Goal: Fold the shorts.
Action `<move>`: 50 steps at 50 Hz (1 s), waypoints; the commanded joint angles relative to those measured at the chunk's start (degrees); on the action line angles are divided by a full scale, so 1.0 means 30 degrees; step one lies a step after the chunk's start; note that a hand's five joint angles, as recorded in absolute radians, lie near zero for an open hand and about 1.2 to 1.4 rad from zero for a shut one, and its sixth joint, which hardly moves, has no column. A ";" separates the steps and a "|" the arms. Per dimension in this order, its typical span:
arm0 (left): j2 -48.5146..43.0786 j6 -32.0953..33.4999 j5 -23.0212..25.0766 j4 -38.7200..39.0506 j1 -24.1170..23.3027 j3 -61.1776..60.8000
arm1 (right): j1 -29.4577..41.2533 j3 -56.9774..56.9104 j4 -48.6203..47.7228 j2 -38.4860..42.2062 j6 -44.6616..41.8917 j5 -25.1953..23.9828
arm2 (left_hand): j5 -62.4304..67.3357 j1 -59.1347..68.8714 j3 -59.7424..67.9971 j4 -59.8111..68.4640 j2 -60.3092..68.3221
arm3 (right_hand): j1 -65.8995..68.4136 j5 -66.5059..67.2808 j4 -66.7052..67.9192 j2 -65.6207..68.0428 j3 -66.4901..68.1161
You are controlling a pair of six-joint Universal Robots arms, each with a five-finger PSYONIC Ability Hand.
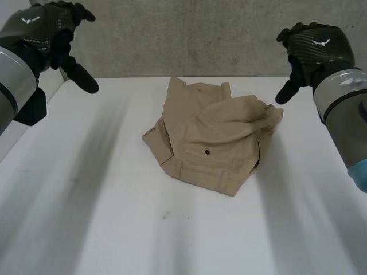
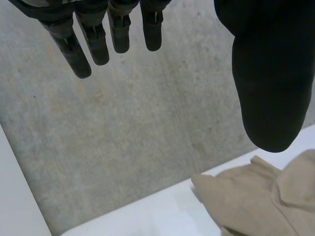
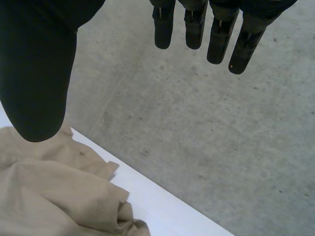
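The fold looks barely begun, if begun at all. The shorts point(image 1: 212, 134) lie in a loose tan heap on the table point(image 1: 86, 223), about midway between its left and right edges and nearer the far edge than the near one. They are bunched and overlapped rather than laid flat, with one flap thrown across the top and a small dark button point(image 1: 206, 152) showing on the near side. No clean crease or squared outline can be made out, so I judge that the spreading, the smoothing and the folds themselves are all left to do.

Neither hand is on the cloth. The left hand point(image 1: 49, 34) hangs in the air by the far left corner of the tabletop, the right hand point(image 1: 312, 48) by the far right corner, both well apart from the shorts. In its own wrist view the left has straight fingers point(image 2: 98, 44) held away from the thumb with nothing between them; the right's fingers point(image 3: 194, 29) are the same — empty, relaxed.

Hard to read: which part of the heap is waistband and which is leg, and how many layers lie underneath. In the wrist views the cloth is cut off and partly covered by each thumb, with the grey wall point(image 1: 189, 34) behind.
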 commanded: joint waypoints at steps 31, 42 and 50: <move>-0.4566 0.2654 0.0424 0.0470 -0.2539 -0.1373 | -0.0297 0.0663 0.0720 -0.0066 -0.3290 -0.2819 | 0.0790 0.0716 0.0833 0.0971 0.1070 | -0.0538 -0.1335 -0.1193 -0.0921 -0.0753; -0.9281 0.3360 0.0306 0.2574 -0.4649 -0.1227 | -0.1466 0.6782 -0.0741 -0.0036 -0.3702 -0.3842 | 0.5168 0.5094 0.5211 0.5349 0.5448 | -0.0538 -0.1335 -0.1193 -0.0921 -0.0753; -1.1833 0.3477 0.0335 0.4366 -0.4913 -0.0292 | -0.4279 1.1181 -0.3878 -0.0095 -0.3760 -0.6918 | 0.4216 0.4142 0.4259 0.4397 0.4496 | -0.0538 -0.1335 -0.1193 -0.0921 -0.0753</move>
